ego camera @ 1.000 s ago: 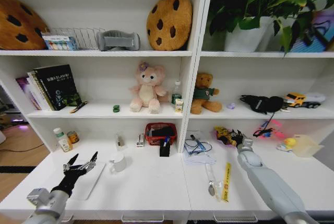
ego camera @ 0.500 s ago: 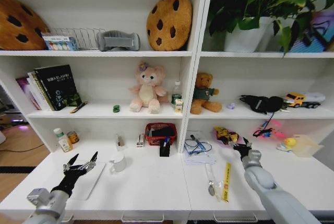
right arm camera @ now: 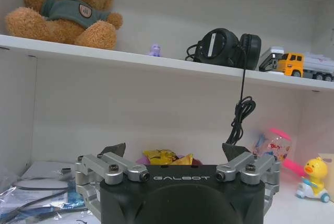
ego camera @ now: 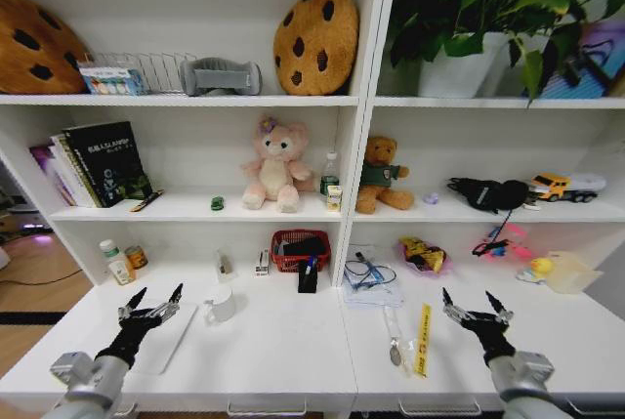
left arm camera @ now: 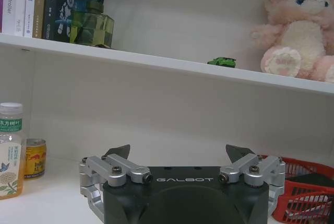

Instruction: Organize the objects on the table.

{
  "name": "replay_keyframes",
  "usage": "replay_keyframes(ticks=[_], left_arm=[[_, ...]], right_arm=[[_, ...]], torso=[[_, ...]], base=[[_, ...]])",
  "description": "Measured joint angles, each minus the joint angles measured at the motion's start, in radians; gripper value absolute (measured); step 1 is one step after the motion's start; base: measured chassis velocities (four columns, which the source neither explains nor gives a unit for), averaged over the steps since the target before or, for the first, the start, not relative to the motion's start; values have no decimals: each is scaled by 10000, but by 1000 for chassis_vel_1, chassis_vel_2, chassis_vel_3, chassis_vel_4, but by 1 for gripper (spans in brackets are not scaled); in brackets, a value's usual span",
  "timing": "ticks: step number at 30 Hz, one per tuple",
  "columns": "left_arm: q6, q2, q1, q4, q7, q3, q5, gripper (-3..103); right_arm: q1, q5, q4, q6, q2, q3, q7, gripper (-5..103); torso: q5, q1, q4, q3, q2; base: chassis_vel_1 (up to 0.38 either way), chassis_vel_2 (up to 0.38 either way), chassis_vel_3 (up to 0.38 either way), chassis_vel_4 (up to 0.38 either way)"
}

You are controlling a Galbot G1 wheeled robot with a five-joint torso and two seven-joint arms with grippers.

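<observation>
A wide white table (ego camera: 283, 351) is joining tall white shelving, with a leafy plant (ego camera: 488, 9) sitting on the top shelf at the right.

The right gripper (ego camera: 476, 309) is hovering well above the right half of the table, empty, with its fingers spread wide apart. Just to its left a yellow strip (ego camera: 425, 339) and a clear packet (ego camera: 394, 333) are lying on the tabletop, and behind them a bag of cables (ego camera: 371, 280) is resting against the back wall. Further back, yellow snack packets in a pink bowl are sitting on the table, apart from the gripper.

The left gripper (ego camera: 149, 303) is hanging over the left half of the table, also empty and splayed open. Beneath it a thin white board (ego camera: 166, 338) is lying flat, with a white mug (ego camera: 221, 303) standing just beside it. A red basket (ego camera: 301, 249) is sitting at the back of the table near the middle.

On the middle shelf above, a tiny green toy car (ego camera: 217, 202) is resting just left of a pink plush rabbit (ego camera: 274, 165). A pen (ego camera: 146, 200) is lying on that shelf beside the books (ego camera: 96, 162).
</observation>
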Motion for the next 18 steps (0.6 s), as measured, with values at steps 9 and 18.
replay_keyframes(ticks=[9, 18], left_arm=[[0, 0, 0, 0, 0, 0, 0, 100], [0, 0, 1, 0, 0, 0, -1, 100]], right_arm=[[-352, -193, 261, 269, 450, -46, -3, 100], [-295, -174, 271, 204, 416, -84, 50, 100]], torso=[[2, 0, 1, 2, -2], [2, 0, 2, 1, -3]], base=[[0, 0, 0, 0], [0, 0, 0, 0]])
